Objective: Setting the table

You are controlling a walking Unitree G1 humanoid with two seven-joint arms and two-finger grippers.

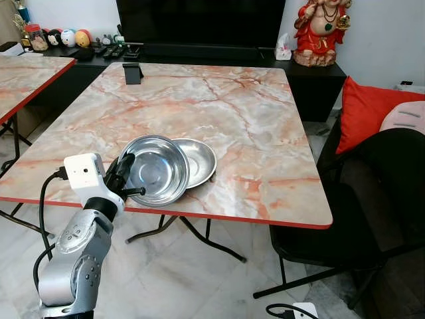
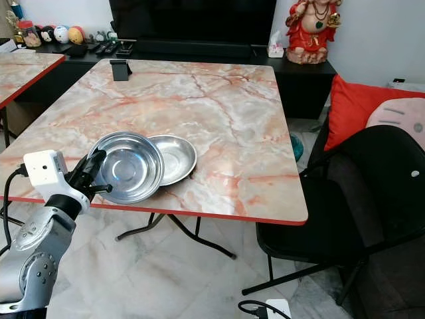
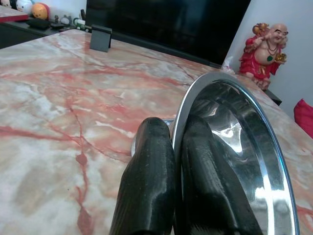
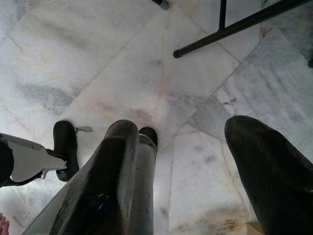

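Two steel dishes sit low and left of centre in the left eye view: a deep steel bowl (image 1: 154,170), holding nothing, overlaps a shallower steel plate (image 1: 198,161) just to its right, also bare. The left gripper (image 3: 177,161) is clenched on the bowl's near-left rim, one finger inside and one outside. The bowl is held in the air close to the red front edge of the marble table (image 1: 265,133). The tabletop beyond the dishes lies wide and bare up to a small black stand (image 1: 133,73) at the far edge. A black chair (image 1: 345,219) crowds the table's right side, with a red cushion (image 1: 365,109) behind it. The right gripper (image 4: 181,161) hangs spread apart above the tiled floor (image 4: 146,73).
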